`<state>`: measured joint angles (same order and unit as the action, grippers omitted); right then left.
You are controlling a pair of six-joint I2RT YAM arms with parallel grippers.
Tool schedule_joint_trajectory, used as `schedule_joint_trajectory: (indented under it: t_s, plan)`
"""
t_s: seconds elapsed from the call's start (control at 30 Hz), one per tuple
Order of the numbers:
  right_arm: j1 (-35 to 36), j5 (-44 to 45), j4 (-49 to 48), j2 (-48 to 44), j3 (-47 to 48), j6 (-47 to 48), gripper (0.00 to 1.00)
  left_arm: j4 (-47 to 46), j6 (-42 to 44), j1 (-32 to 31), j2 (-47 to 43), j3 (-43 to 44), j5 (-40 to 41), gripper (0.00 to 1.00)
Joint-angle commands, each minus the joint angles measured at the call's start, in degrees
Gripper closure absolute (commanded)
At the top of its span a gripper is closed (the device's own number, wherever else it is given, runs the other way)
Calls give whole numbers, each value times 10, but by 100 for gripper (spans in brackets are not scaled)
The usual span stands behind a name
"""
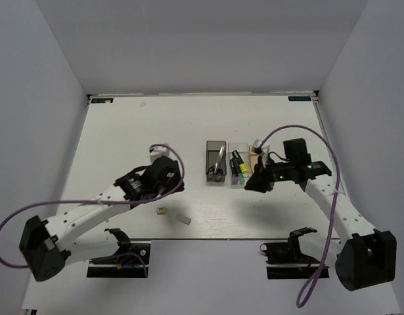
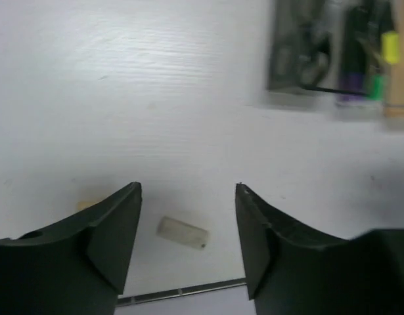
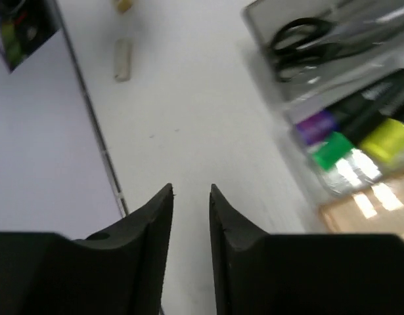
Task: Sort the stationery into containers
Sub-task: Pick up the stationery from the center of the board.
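Left claw [image 2: 188,187] wide apart over grey eraser [image 2: 182,233], close to near edge of desk [image 1: 123,138]; right claw [image 3: 192,188] narrowly apart, empty.

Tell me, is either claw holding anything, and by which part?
Nothing. The left gripper and the right gripper are both empty, jaws apart.

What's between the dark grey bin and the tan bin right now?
The clear bin, holding the three highlighters, as the top external view shows.
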<state>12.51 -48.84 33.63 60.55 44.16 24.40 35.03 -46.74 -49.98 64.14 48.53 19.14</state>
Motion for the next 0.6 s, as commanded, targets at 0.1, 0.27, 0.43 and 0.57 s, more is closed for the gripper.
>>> schedule_joint_trajectory:
  t_s: [0.1,0.27,0.43,0.57]
  plan:
    - [258,125,-12,78,43,23,53,113,-85,55,-91,-116,28,24]
    - [377,277,-50,156,73,-12,30,173,-89,56,-57,-90,67,19]
    - [480,317,-117,223,93,-60,10,266,-167,60,-125,-87,124,19]
    - [514,337,-167,272,121,-122,10,319,-228,61,-218,-118,129,21]
